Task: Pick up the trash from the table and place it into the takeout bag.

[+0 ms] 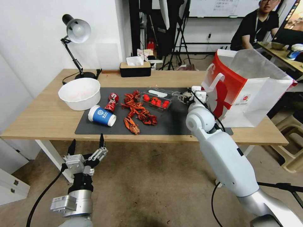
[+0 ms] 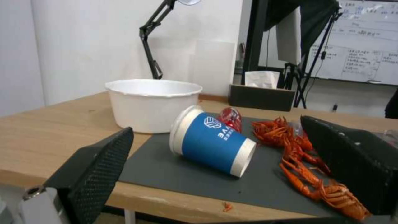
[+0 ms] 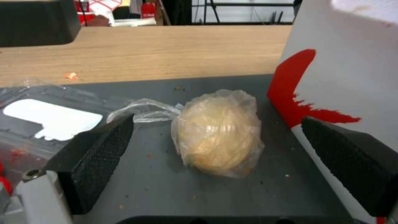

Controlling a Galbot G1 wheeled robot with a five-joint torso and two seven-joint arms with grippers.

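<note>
Left gripper idle, spread, in front of table edge; right gripper gapes around bagged paper wad beside takeout bag; blue cup, red can, white bowl remain.

Blue paper cup at frame centre shows a white logo and letters, "BAAI" legible; whiteboard writing unreadable.
</note>
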